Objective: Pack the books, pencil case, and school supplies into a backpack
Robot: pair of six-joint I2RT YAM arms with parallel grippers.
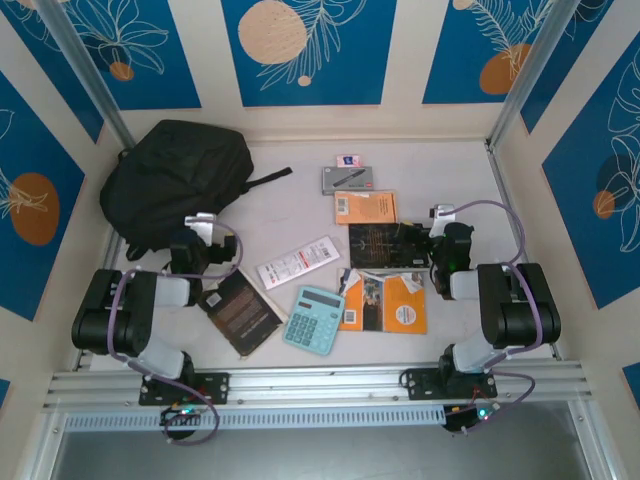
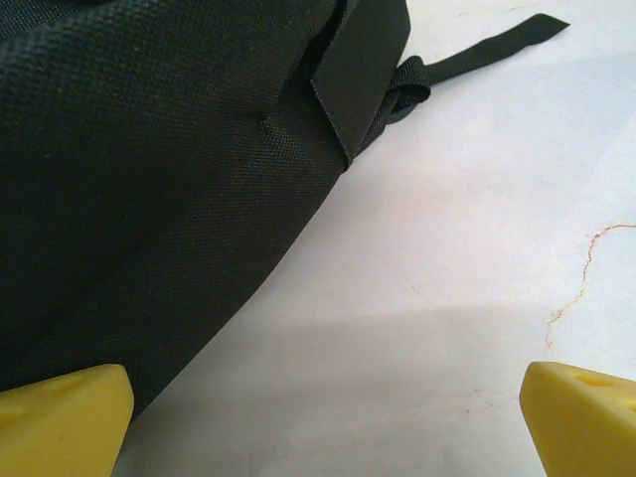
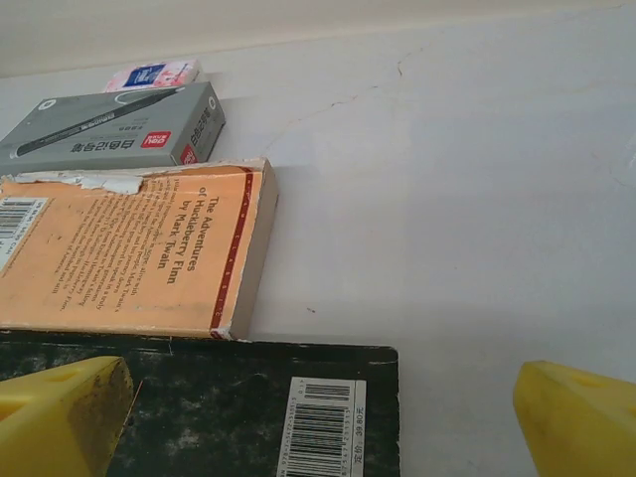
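logging layout on the tabletop [image 1: 300, 225]. found backpack [image 1: 180, 180] slumped in the far left corner, one strap [image 1: 268, 178] trailing out toward the middle. found left gripper [image 1: 203, 225] right at the backpack's near side, jaws spread wide, pinching nothing. checked from the left wrist: yellow fingertips [image 2: 60, 422] well apart, black fabric close ahead on the left, bare tabletop on the right. contact with the fabric: cannot tell.

found right gripper [image 1: 442, 220] near the right edge, just beside the black book [image 1: 388, 245], jaws spread wide too, empty. checked from the right wrist: one of its fingertips [image 3: 60, 412] over the black cover, the other over bare tabletop.

listed loose items, far edge to near edge: eraser [image 1: 349, 159] closest to the far edge, around the middle; pencil case [image 1: 348, 179] just nearer, almost touching it; orange book [image 1: 365, 207] next, one corner close to the pencil case; black book with gold print nearer again; two more orange books [image 1: 385, 302] side by side by the near edge, right of middle. noted calculator [image 1: 313, 320] just left of those, brown book [image 1: 238, 312] tilted further left toward the near left corner, strip packet [image 1: 298, 262] tilted in the middle, between backpack and calculator. counted all of these outside the backpack.
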